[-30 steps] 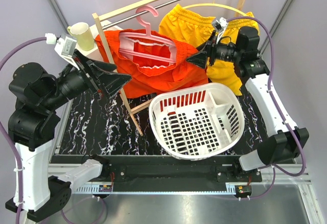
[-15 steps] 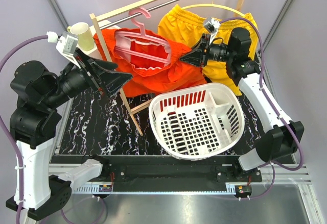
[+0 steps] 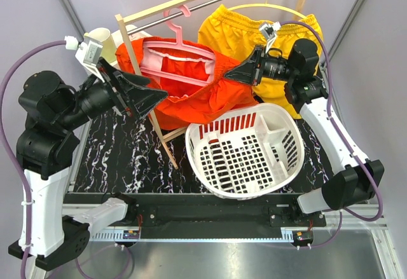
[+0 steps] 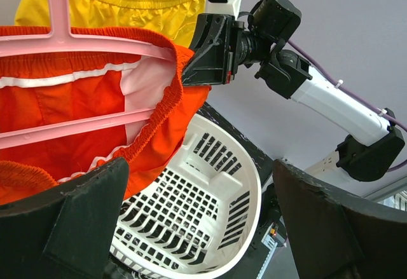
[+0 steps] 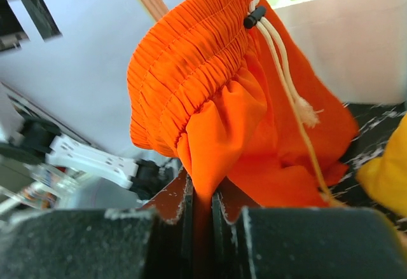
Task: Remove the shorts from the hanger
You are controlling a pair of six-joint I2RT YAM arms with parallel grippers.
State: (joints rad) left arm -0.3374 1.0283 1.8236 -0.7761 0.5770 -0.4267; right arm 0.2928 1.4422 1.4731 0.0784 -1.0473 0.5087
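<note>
Jaws: my right gripper (image 3: 229, 74) clamps the orange shorts (image 3: 206, 100), left gripper (image 3: 152, 92) gapes, over marbled tabletop (image 3: 127, 158); drawstring toggle (image 5: 253, 17) shows only right-wrist-side.

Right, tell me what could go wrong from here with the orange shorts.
1. The right hand pinches only a thin fold of elastic waistband on the orange-red fabric shorts; a hard pull may slip it free.
2. The pink plastic hanger sits inside that waistband, and the open left hand holds nothing, so pulling might drag the hanger along the metal rail instead of freeing the shorts.
</note>
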